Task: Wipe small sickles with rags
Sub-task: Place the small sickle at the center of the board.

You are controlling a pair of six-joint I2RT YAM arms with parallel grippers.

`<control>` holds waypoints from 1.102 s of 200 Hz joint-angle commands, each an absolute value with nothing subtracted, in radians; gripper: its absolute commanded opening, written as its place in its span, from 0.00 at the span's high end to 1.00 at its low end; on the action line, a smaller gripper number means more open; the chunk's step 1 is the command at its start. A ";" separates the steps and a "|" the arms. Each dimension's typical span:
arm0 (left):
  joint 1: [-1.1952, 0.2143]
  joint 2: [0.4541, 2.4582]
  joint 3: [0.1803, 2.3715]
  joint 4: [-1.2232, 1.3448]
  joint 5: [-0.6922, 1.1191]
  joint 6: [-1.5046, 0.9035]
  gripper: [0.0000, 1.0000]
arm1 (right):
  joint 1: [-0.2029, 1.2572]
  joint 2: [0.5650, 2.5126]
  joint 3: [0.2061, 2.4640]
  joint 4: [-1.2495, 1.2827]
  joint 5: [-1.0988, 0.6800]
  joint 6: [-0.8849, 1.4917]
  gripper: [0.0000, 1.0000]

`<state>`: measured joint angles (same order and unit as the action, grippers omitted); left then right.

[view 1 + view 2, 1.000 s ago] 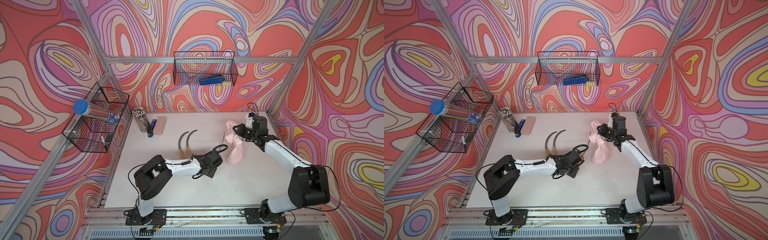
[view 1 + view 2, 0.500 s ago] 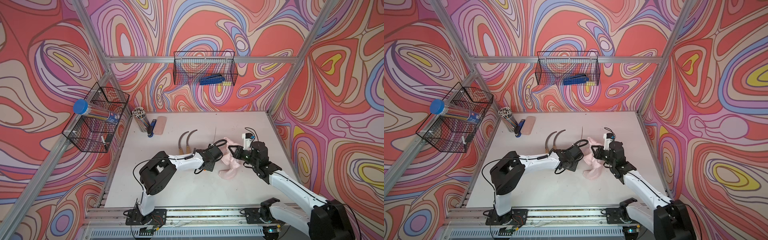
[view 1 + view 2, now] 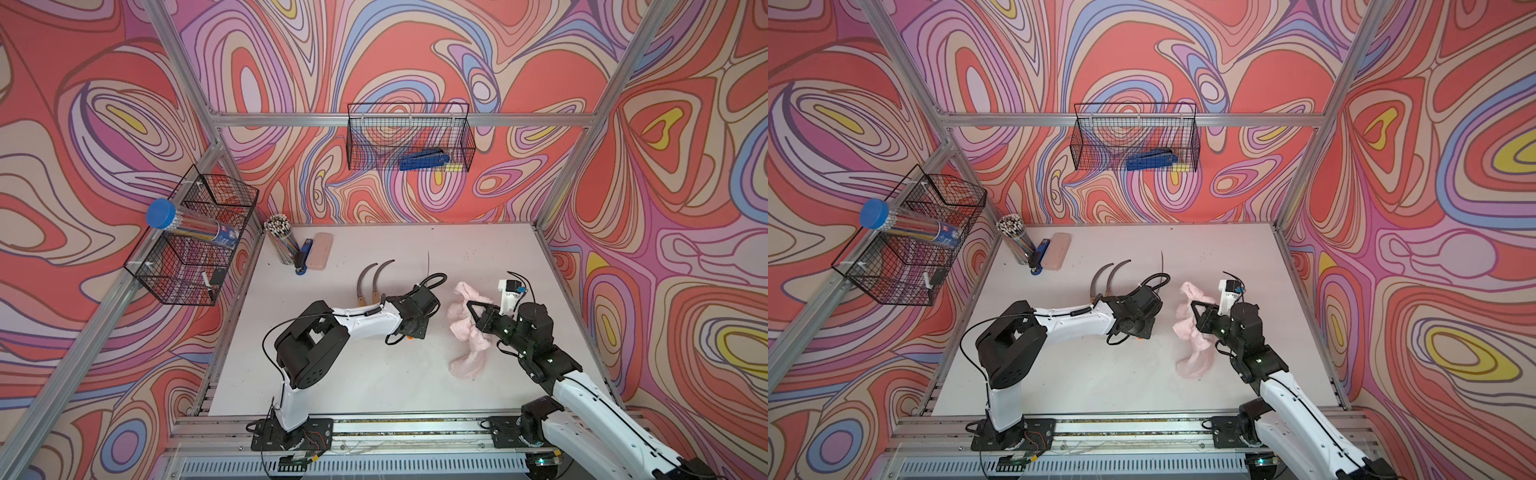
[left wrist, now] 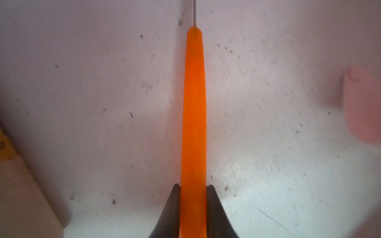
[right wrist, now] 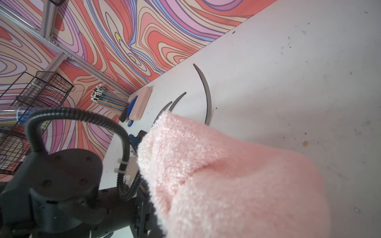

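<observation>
My left gripper (image 4: 192, 187) is shut on the orange handle (image 4: 193, 103) of one small sickle. The sickle lies low over the white table (image 3: 374, 386), and its thin dark blade (image 3: 428, 262) points to the back. In both top views this gripper (image 3: 415, 322) (image 3: 1140, 322) is mid-table. Two wooden-handled sickles (image 3: 365, 282) (image 3: 1106, 276) lie side by side just behind the left forearm. The pale pink rag (image 3: 465, 336) (image 3: 1192, 340) (image 5: 226, 175) hangs from my right gripper (image 3: 478, 318), which is shut on it to the right of the left gripper. The rag's lower end rests on the table and it hides the right fingers in the right wrist view.
At the back left corner stand a cup of pencils (image 3: 282, 243), a blue stapler (image 3: 302, 259) and a rigid pink case (image 3: 320, 251). Wire baskets hang on the left wall (image 3: 195, 245) and the back wall (image 3: 409, 137). Aluminium posts frame the table.
My right arm has swung from the back right toward the front, bringing the rag down beside the left gripper. The left gripper has kept its hold and shifted only slightly.
</observation>
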<state>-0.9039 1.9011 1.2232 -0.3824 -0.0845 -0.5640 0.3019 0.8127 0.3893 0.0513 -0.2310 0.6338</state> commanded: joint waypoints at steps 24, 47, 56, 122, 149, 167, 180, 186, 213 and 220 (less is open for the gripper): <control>-0.908 1.723 1.128 -0.318 0.018 -0.531 1.00 | 0.304 1.008 0.392 0.196 -0.219 0.629 1.00; -0.904 1.688 1.086 -0.272 0.094 -0.516 1.00 | 0.304 1.082 0.402 0.237 -0.201 0.629 1.00; -0.902 1.682 1.077 -0.248 0.120 -0.521 1.00 | 0.303 1.100 0.406 0.238 -0.178 0.625 1.00; -0.858 1.775 1.091 -0.210 0.212 -0.557 1.00 | 0.301 1.119 0.471 0.086 0.110 0.576 1.00; -0.851 1.829 1.111 -0.209 0.238 -0.553 1.00 | 0.299 1.142 0.511 0.059 0.146 0.565 1.00; -0.850 1.854 1.127 -0.231 0.231 -0.549 1.00 | 0.298 1.144 0.540 0.025 0.174 0.551 1.00; -0.850 1.863 1.135 -0.251 0.211 -0.545 0.96 | 0.298 1.139 0.560 -0.001 0.188 0.541 1.00; -0.850 1.865 1.137 -0.258 0.198 -0.545 0.92 | 0.298 1.136 0.564 -0.006 0.189 0.537 1.00; -0.850 1.854 1.134 -0.299 0.139 -0.535 0.64 | 0.298 1.121 0.565 -0.012 0.177 0.533 1.00; -0.852 1.852 1.136 -0.311 0.127 -0.530 0.56 | 0.298 1.121 0.565 -0.012 0.174 0.531 1.00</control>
<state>-0.8509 1.8523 1.1164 -0.2462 0.1902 -0.5430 0.3016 1.1351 0.5465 0.0170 0.1528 0.5541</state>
